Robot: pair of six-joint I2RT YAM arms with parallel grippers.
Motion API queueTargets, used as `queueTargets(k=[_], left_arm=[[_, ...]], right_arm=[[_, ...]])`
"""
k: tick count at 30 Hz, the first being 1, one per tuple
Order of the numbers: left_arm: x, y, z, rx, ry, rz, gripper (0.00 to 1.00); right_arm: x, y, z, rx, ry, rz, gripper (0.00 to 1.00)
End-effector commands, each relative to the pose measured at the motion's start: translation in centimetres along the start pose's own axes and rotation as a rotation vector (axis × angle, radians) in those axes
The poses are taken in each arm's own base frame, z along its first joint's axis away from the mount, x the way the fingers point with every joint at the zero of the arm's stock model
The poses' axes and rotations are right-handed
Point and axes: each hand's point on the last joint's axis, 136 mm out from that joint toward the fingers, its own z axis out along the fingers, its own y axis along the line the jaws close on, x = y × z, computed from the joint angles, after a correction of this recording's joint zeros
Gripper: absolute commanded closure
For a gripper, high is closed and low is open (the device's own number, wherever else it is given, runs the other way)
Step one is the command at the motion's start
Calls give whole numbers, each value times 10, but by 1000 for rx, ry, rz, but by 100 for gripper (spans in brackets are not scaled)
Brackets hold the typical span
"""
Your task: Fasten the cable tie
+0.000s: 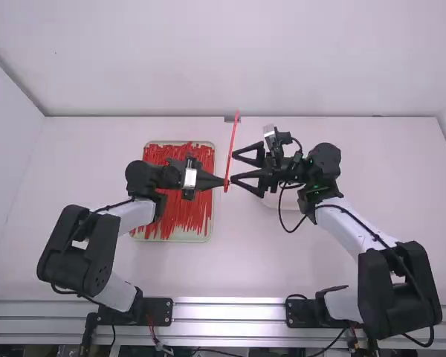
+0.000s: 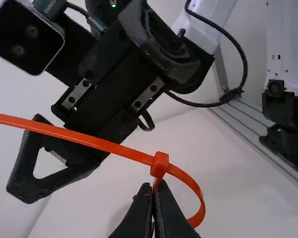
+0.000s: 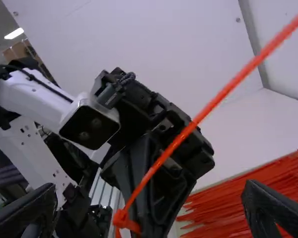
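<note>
Cable tie (image 2: 159, 163) sits pinched in left gripper (image 2: 152, 191), seemingly touching right gripper (image 1: 232, 166).

Just right of the tray (image 1: 209, 223) my claws meet nose to nose. My left claw (image 1: 221, 181) is pinched on the tie (image 1: 232, 145), and the strap runs across in front of my right claw (image 1: 232, 166), whose fingers are spread wide. That bars a straight pass there. Loose ties (image 1: 171, 201) heaped in the tray block low moves over it. Farther right of the tray, a pale container sits under my right claw.
</note>
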Motion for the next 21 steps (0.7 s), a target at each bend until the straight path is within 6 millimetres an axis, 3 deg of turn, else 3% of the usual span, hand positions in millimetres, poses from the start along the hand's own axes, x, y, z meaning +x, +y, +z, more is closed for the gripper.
queueTargets(k=[1, 8, 10, 14, 15, 18, 20, 21], left_arm=[[-4, 1, 2, 31, -2, 4, 98], [-4, 9, 2, -6, -3, 2, 97], [-5, 10, 3, -12, -6, 10, 98], [-5, 13, -1, -26, -2, 13, 98], [-5, 13, -1, -26, -2, 13, 98], [-6, 11, 1, -19, -7, 22, 98], [-7, 11, 1, -19, -8, 26, 98], [-7, 11, 1, -22, -9, 31, 98]], right_arm=[[-14, 9, 10, -7, -24, -35, 2], [-18, 20, 26, -26, -52, -74, 4], [-18, 20, 28, -22, -58, -73, 15], [-19, 20, 28, -21, -58, -73, 50], [-19, 20, 28, -21, -58, -73, 50], [-19, 16, 23, -7, -58, -63, 77], [-19, 13, 22, 1, -57, -51, 86], [-18, 12, 22, 4, -55, -43, 96]])
